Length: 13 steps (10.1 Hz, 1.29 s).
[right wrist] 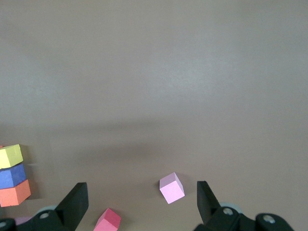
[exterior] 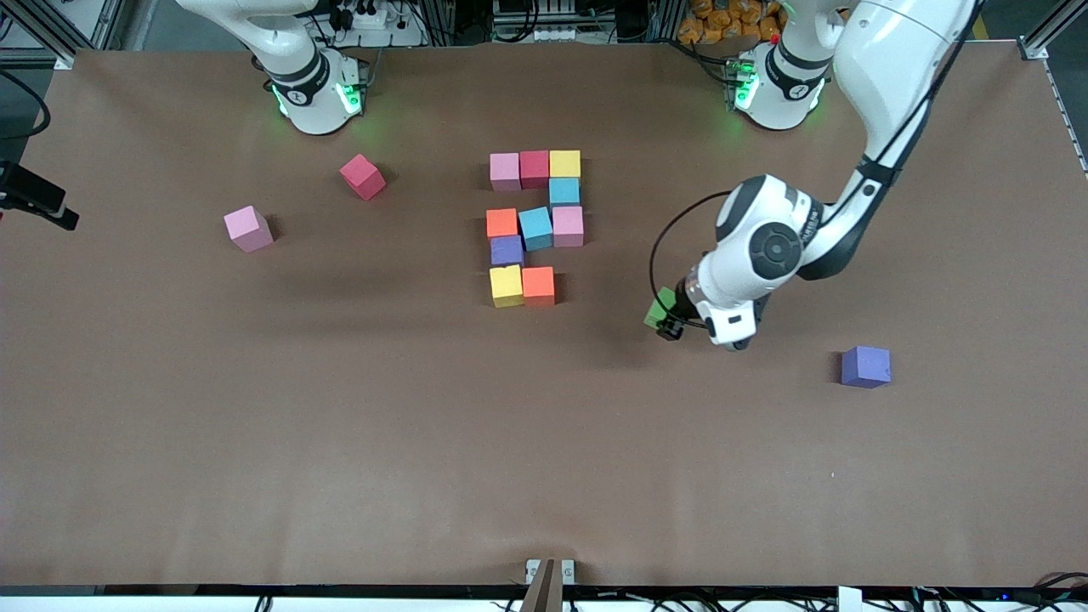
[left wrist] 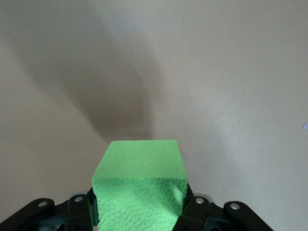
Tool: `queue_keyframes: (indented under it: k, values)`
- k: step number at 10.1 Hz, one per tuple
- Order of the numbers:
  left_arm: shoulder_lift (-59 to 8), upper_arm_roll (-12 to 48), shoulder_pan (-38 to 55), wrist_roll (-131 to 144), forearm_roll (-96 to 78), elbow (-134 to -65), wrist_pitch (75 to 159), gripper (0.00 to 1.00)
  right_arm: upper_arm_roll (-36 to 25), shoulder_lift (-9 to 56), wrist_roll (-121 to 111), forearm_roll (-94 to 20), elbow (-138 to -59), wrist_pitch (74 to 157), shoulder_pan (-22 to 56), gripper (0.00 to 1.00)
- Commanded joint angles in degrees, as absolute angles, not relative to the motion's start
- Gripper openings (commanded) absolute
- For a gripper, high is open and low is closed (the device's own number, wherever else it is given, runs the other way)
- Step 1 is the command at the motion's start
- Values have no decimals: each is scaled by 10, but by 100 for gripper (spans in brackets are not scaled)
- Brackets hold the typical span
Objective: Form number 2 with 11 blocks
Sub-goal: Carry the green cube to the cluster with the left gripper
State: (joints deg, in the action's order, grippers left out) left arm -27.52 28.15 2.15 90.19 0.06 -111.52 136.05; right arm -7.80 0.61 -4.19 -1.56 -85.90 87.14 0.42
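Observation:
My left gripper (exterior: pixel 668 321) is shut on a green cube (exterior: pixel 660 308) and holds it above bare table, beside the partly built number 2 (exterior: pixel 534 228) on the left arm's side. In the left wrist view the green cube (left wrist: pixel 139 185) fills the space between the fingers of the left gripper (left wrist: pixel 139 214). The number 2 is made of several cubes; its lowest row holds a yellow cube (exterior: pixel 506 286) and an orange cube (exterior: pixel 538 286). My right gripper (right wrist: pixel 142 202) is open and empty, high above a loose pink cube (right wrist: pixel 172 187) and a crimson cube (right wrist: pixel 108 221), and waits.
Loose cubes lie on the brown table: a pink one (exterior: pixel 248 229) and a crimson one (exterior: pixel 363 177) toward the right arm's end, and a purple one (exterior: pixel 865 366) toward the left arm's end, nearer the front camera than the green cube.

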Motion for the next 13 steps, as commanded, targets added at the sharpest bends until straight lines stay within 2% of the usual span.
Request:
queue_keyframes:
  k: [1, 5, 13]
  values:
    - [-267, 272, 61, 959, -18, -1111, 1357, 17, -69, 4, -45, -25, -866, 873, -8, 100]
    - [-277, 227, 154, 1083, -47, -1110, 1386, 17, -68, 8, -44, -26, -866, 872, -5, 100]
    - [-306, 159, 271, 1241, -47, -1110, 1462, 17, -68, 10, -45, -26, -867, 872, -5, 100]
